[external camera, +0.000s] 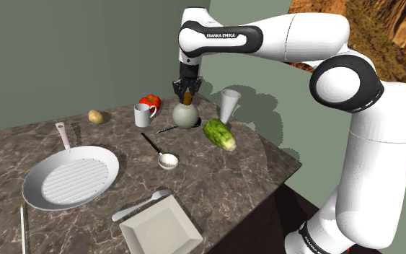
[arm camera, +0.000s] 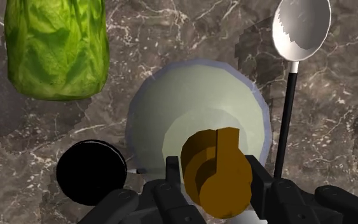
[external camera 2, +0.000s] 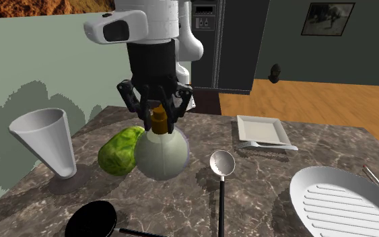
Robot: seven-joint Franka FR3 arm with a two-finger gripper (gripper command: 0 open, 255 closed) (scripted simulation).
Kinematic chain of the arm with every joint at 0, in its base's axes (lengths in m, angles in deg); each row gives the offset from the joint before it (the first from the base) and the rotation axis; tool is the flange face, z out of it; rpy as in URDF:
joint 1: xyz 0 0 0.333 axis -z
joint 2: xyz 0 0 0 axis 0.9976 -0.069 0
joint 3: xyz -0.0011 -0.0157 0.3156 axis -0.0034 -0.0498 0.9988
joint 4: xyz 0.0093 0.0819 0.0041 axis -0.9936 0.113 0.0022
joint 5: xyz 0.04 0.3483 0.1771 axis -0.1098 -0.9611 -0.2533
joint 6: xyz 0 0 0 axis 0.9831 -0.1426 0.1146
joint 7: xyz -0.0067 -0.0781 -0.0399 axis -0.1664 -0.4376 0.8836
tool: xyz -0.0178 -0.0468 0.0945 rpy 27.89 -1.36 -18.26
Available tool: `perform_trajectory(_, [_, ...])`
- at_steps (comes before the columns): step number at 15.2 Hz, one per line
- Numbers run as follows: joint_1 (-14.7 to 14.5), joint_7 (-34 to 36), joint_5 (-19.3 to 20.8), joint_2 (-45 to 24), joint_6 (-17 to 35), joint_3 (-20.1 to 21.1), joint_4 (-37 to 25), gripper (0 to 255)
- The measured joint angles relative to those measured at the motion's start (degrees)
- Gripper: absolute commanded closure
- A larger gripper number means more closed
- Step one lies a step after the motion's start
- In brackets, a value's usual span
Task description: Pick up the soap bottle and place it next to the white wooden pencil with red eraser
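Gripper (external camera 2: 158,120) pinched narrow on the brown pump cap (arm camera: 212,168) | soap bottle (external camera 2: 161,155) upright above counter (external camera: 215,173), dead below hand, axis vertical | shoulder view: thin pencil-like stick (external camera: 23,229) at 8 o'clock, beyond frying pan (external camera: 71,179)

Shoulder view, around soap bottle (external camera: 185,114): mug (external camera: 144,114) at 9 o'clock, goblet (external camera: 230,106) at 3, vegetable (external camera: 219,134) at 4, ladle (external camera: 166,159) at 7, pan (external camera: 71,177) at 8.

The pale green soap bottle (external camera 2: 162,156) has an ochre-brown cap (external camera 2: 159,122).
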Motion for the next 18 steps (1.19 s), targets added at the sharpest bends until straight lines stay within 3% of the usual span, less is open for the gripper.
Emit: perform_trajectory(18, [-0.3,-0.1,0.1,-3.6,-15.9,0.0,-19.5,255])
